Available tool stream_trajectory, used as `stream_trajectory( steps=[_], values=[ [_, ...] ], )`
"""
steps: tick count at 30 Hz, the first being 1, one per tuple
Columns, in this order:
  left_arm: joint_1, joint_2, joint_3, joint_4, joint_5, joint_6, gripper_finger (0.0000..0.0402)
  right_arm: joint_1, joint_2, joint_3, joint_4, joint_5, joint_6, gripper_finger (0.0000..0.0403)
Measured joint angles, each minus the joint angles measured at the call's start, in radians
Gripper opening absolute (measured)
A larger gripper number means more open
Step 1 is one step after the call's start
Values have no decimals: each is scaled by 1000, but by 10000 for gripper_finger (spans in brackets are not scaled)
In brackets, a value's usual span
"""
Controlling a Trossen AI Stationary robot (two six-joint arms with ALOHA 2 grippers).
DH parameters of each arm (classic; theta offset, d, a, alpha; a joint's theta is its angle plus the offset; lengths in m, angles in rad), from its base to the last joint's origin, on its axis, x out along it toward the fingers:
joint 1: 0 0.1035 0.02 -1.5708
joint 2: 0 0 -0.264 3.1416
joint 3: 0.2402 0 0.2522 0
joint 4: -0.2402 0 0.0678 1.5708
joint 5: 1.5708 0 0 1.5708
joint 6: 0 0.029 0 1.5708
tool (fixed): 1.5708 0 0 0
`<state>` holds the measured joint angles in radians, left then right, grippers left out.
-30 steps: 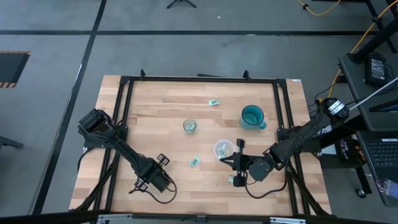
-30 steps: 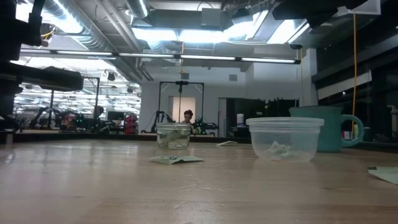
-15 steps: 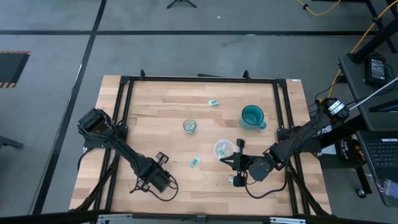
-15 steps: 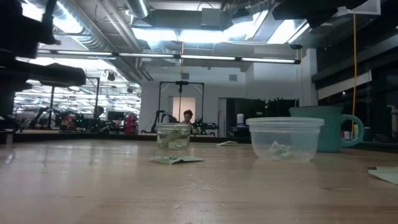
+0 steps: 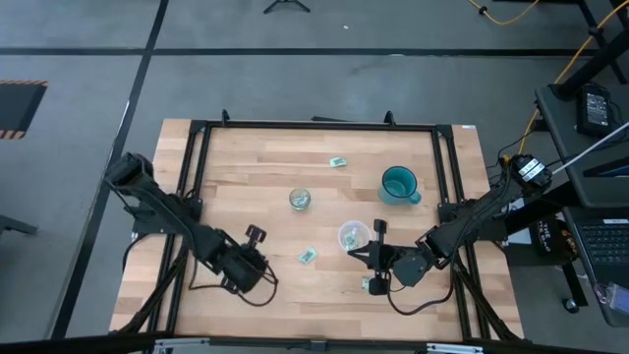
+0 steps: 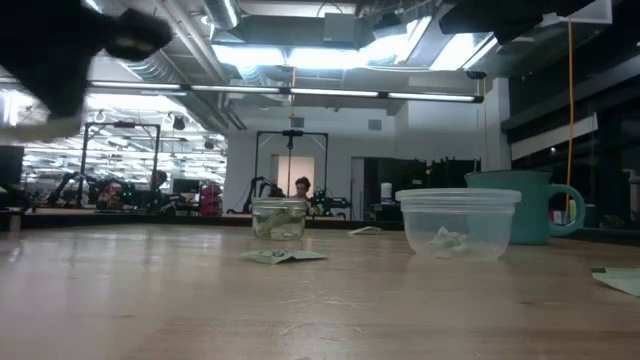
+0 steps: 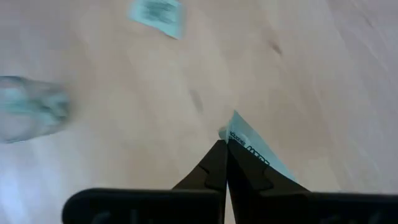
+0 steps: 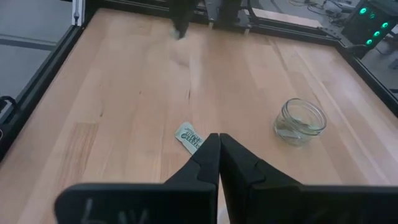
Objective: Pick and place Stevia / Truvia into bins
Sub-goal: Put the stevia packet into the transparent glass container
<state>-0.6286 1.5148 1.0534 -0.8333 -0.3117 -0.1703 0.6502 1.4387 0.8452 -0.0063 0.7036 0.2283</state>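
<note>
Left gripper sits over the near-left part of the table. Its wrist camera shows the fingers pinched together on a green-and-white Stevia packet, which sticks out past the tips; the overhead view is too small to show that packet at all.

Right gripper hovers right of the table's middle, just beside the plastic cup. Its own camera shows the two fingers pressed together with nothing seen between them.

A loose packet lies on the wood between the two grippers. Another packet lies toward the far edge, left of the teal mug. The glass jar stands mid-table.

The table-level view shows what the overhead also shows: the jar and the cup each hold crumpled packets inside. The left arm shows there only as a dark blur at upper left. A further packet lies close by the right gripper.
</note>
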Motion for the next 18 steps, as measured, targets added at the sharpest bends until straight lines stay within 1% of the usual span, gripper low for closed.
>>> stream_trajectory(
  steps=[3,6,12,18],
  values=[
    [40,-56,-1,1,-30,10,1,0,0,0,0,0,-1,13],
    [92,-113,-42,50,-40,73,1,0,0,0,0,0,-2,13],
    [203,-228,-197,196,-39,124,1,0,0,0,-3,0,-7,13],
    [302,-304,-303,410,-27,200,2,-5,0,0,1,2,-100,13]
  ],
)
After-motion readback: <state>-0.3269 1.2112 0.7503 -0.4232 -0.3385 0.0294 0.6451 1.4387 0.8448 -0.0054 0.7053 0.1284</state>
